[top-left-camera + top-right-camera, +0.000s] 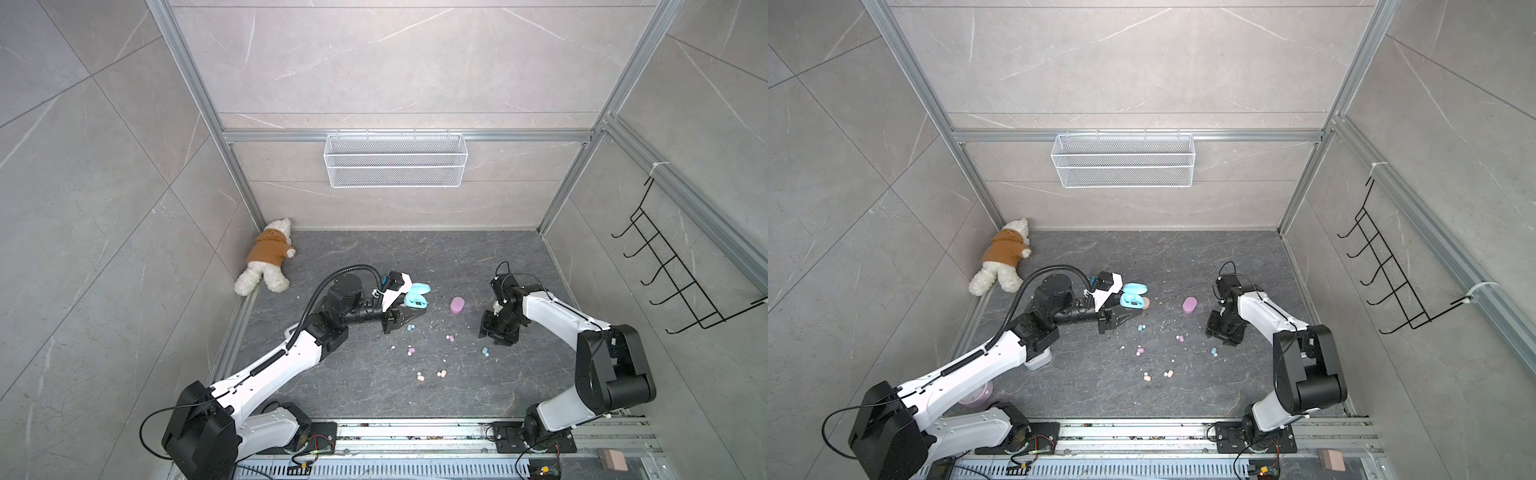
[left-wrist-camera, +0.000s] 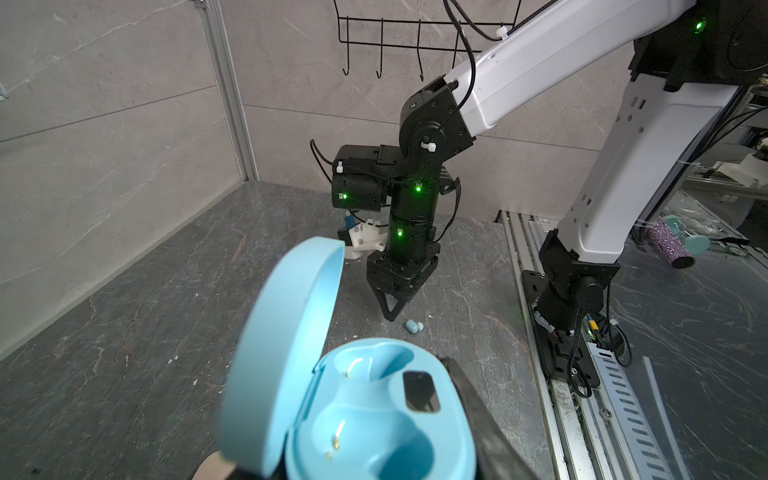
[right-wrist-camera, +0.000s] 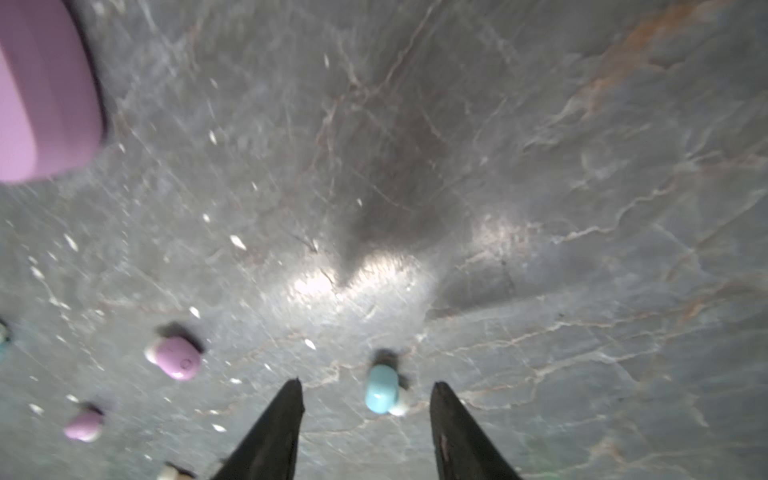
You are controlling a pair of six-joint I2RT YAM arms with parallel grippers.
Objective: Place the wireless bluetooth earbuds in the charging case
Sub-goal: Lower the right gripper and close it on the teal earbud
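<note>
Open charging case (image 1: pixel 416 297) left of shut case (image 1: pixel 457 304), earbuds (image 1: pixel 450 338) before both on the tabletop (image 1: pixel 415 257)

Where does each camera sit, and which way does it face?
Both top views: high in front, looking down on the table; both arms show.
Left wrist: on the left arm, facing over the blue case toward the right arm.
Right wrist: looks down at the table past the fingers of its end effector.
Both wrist views share one blue earbud.

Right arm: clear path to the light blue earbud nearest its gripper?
Probably yes. In the right wrist view the light blue earbud lies bare on the table, framed between the open jaws of the right gripper; nothing covers it, and the lilac earbud sits well aside.
</note>
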